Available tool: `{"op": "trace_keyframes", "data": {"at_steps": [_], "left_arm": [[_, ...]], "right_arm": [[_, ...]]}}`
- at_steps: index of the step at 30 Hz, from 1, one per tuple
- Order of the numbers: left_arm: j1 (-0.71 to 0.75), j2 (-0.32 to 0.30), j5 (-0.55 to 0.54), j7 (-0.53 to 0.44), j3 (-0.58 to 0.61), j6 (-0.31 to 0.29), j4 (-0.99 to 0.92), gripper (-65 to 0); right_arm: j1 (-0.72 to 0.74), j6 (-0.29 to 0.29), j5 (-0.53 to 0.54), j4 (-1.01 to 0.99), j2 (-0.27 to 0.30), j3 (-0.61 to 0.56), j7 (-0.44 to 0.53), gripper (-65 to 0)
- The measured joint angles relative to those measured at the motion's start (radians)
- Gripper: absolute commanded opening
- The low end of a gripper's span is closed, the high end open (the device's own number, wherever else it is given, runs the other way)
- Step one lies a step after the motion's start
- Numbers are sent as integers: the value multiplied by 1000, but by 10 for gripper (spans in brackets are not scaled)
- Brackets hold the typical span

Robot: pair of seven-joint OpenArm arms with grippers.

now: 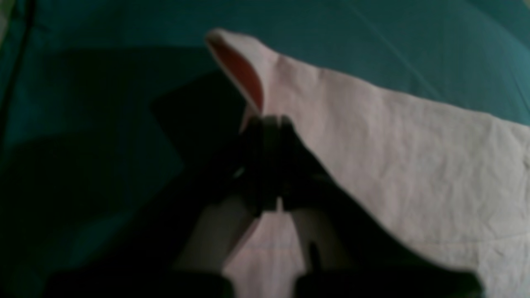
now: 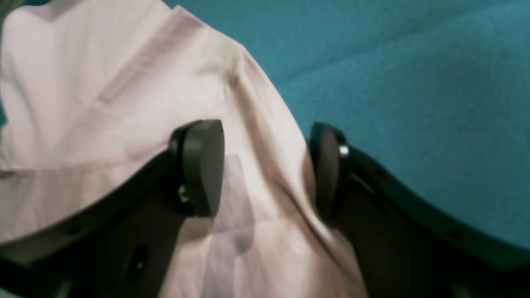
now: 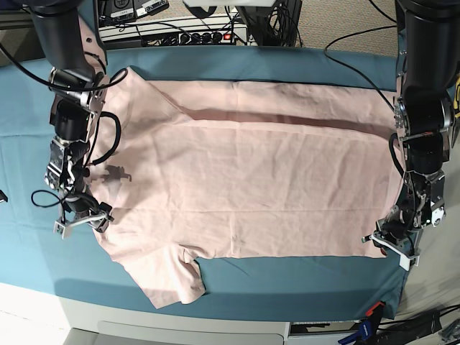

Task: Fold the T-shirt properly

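The pale pink T-shirt (image 3: 259, 187) lies spread flat, plain side up, on the teal cloth. One sleeve (image 3: 172, 280) points toward the front edge. At the shirt's front right corner my left gripper (image 3: 384, 241) is shut on the fabric edge. In the left wrist view its dark jaws (image 1: 269, 124) are pressed together on the T-shirt (image 1: 414, 165), and a flap of cloth rises behind them. My right gripper (image 3: 83, 215) is at the shirt's left edge. It stands open (image 2: 265, 165), with a ridge of T-shirt (image 2: 103, 82) fabric between its two pads.
The teal cloth (image 3: 287, 277) covers most of the table and shows as a strip in front of the shirt. Electronics and cables (image 3: 180, 29) sit behind the table's back edge. The white table front (image 3: 180, 323) runs along the bottom.
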Motion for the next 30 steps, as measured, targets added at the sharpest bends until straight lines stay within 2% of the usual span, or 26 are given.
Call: {"op": "trace_keyframes", "data": {"at_steps": [7, 12, 23, 30], "left_arm": [[0, 0, 0, 0, 0, 0, 0, -650], [0, 0, 0, 0, 0, 0, 0, -650], [0, 0, 0, 0, 0, 0, 0, -650], [0, 0, 0, 0, 0, 0, 0, -650]], "right_arm": [[-6, 7, 3, 1, -3, 10, 18, -318], [-4, 38, 6, 0, -5, 10, 18, -318], [2, 38, 11, -2, -6, 10, 18, -318], [44, 68, 3, -10, -12, 7, -2, -318]]}}
